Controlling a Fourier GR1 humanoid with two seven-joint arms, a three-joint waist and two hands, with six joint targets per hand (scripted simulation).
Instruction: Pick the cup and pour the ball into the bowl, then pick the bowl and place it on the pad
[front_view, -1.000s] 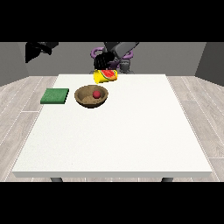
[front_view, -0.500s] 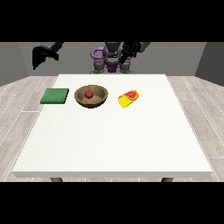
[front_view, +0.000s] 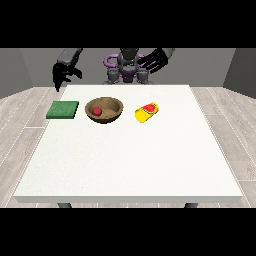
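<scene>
A brown wooden bowl (front_view: 111, 115) stands on the white table (front_view: 130, 155) left of centre, and a red ball (front_view: 97, 111) rests inside it. To its right a yellow cup (front_view: 146, 112) with red markings lies on its side on the table. A green pad (front_view: 63, 109) lies flat to the left of the bowl. The hand at the view's left (front_view: 62, 74) hangs above the table's far left corner, behind the pad, its fingers pointing down and relaxed. The hand at the view's right (front_view: 154, 60) is raised beside the robot's chest, fingers spread, holding nothing.
The robot's torso (front_view: 127, 67) stands behind the table's far edge. Grey plank floor surrounds the table on all sides.
The cup, first tipped over the bowl in a hand, now lies on the table right of the bowl. The hand at the view's right has drawn back; the other has lowered towards the pad.
</scene>
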